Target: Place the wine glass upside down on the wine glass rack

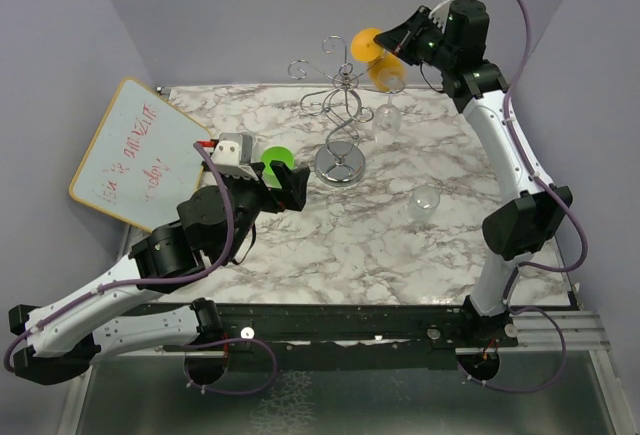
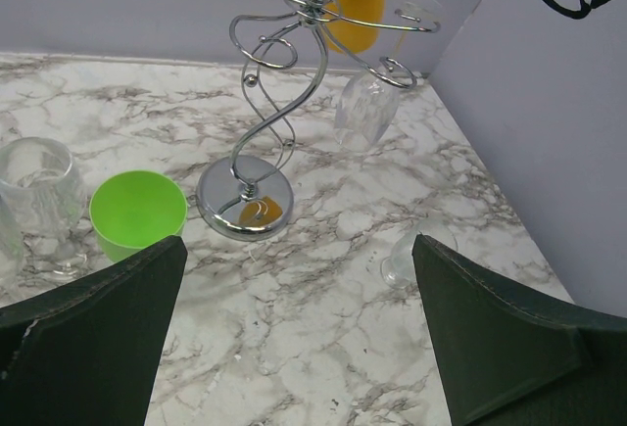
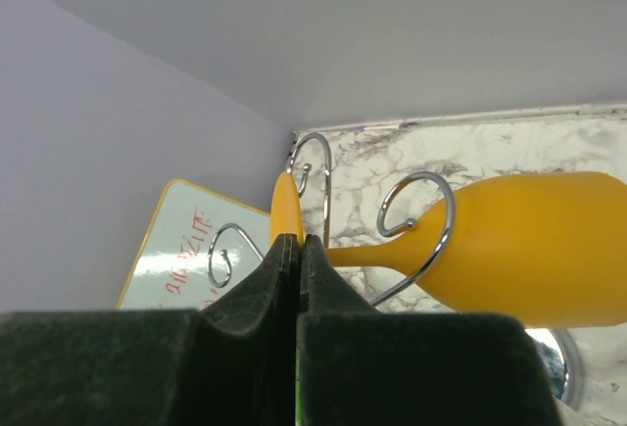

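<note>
The silver wire wine glass rack [image 1: 341, 105] stands at the table's back middle on its round shiny base [image 1: 339, 163]; it also shows in the left wrist view [image 2: 272, 118]. My right gripper [image 1: 400, 43] is shut on the round foot [image 3: 285, 209] of an orange wine glass [image 1: 386, 72], held high at the rack's right scroll arms, bowl [image 3: 539, 240] downward. One curled arm [image 3: 419, 213] crosses the stem. A clear glass [image 1: 388, 115] hangs upside down from the rack. My left gripper [image 1: 285, 187] is open and empty, high, left of the base.
A green cup [image 1: 277, 159] stands just left of the rack's base, by my left gripper. A clear glass [image 1: 425, 202] lies on the marble at the right. Another clear glass [image 2: 39, 196] stands left of the green cup. A whiteboard [image 1: 140, 150] leans at the left edge.
</note>
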`<action>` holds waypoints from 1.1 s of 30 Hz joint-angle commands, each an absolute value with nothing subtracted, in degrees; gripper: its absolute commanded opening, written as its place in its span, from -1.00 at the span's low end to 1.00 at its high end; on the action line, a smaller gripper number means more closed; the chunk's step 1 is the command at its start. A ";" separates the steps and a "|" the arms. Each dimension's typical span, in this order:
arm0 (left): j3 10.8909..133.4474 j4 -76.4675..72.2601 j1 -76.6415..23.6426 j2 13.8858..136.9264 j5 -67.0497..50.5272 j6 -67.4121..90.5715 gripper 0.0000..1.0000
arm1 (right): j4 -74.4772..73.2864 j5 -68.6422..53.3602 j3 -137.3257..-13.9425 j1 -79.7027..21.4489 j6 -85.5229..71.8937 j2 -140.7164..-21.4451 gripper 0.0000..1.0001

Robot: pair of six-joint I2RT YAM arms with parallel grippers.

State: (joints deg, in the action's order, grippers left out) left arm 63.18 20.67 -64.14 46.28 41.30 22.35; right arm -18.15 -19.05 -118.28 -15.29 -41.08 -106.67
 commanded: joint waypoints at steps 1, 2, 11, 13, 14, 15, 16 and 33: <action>62.14 20.30 -64.24 45.45 42.24 22.94 0.98 | -16.43 -13.39 -117.20 -15.35 -40.25 -104.66 -0.99; 62.10 20.30 -64.25 45.44 42.25 22.94 0.98 | -16.04 -13.09 -117.13 -15.33 -40.17 -104.80 -0.99; 61.70 20.30 -64.25 45.42 42.05 23.03 0.98 | -12.55 -10.81 -117.69 -15.32 -39.20 -106.88 -0.99; 61.61 20.30 -64.25 45.52 42.01 23.03 0.98 | -12.19 -11.19 -118.22 -15.30 -39.15 -107.68 -0.99; 61.51 20.30 -64.25 45.57 41.94 23.10 0.98 | -11.97 -11.51 -118.48 -15.29 -38.93 -108.05 -0.99; 61.49 20.30 -64.25 45.66 41.93 23.09 0.98 | -11.87 -11.93 -118.65 -15.29 -38.81 -108.48 -0.99; 61.52 20.30 -64.25 45.74 41.88 23.04 0.98 | -11.74 -12.26 -118.86 -15.29 -38.77 -108.89 -0.99; 61.48 20.43 -64.25 45.88 42.34 22.69 0.98 | -14.27 -16.25 -121.94 -15.30 -37.71 -111.68 -0.37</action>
